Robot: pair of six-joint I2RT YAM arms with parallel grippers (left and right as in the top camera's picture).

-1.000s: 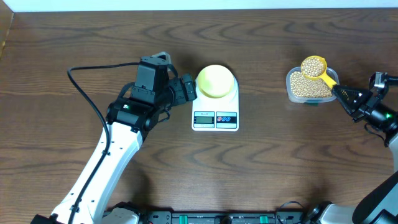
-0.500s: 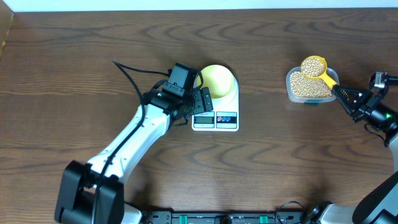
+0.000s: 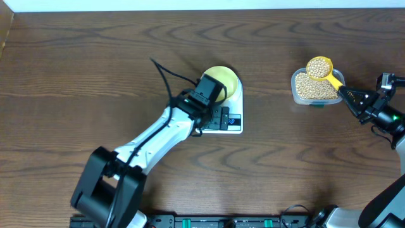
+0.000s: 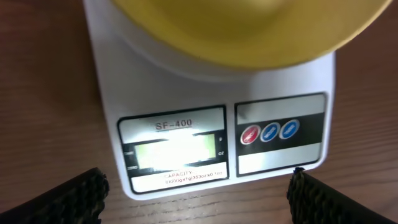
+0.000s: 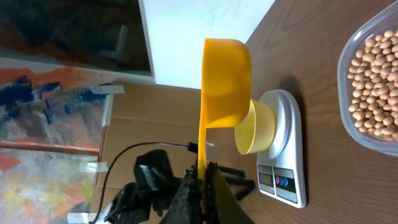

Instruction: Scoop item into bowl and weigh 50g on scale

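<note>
Tan beans (image 3: 318, 66), which I judge light, hard and quick to roll, heap the yellow scoop (image 3: 333, 80) above the tub (image 3: 295, 92), three o'clock of the scale (image 3: 235, 124). My right hand (image 3: 352, 97) pinches its stiff handle. My left hand (image 4: 202, 194) hangs spread over scale and bowl (image 3: 226, 77).

Overhead: you look straight down on the whole table (image 3: 76, 50), from far up.
Left wrist: v. close, tilted down at scale (image 4: 227, 93) front; LCD (image 4: 177, 152) + buttons (image 4: 269, 132) fill your frame, bowl (image 4: 249, 25) cut off at top.
Right wrist: low, rolled sideways, looking along scoop (image 5: 224, 81) toward the distant scale.
Shared: scale + bowl in all 3; tub (image 5: 373, 81) in overhead & rt wrist.
</note>
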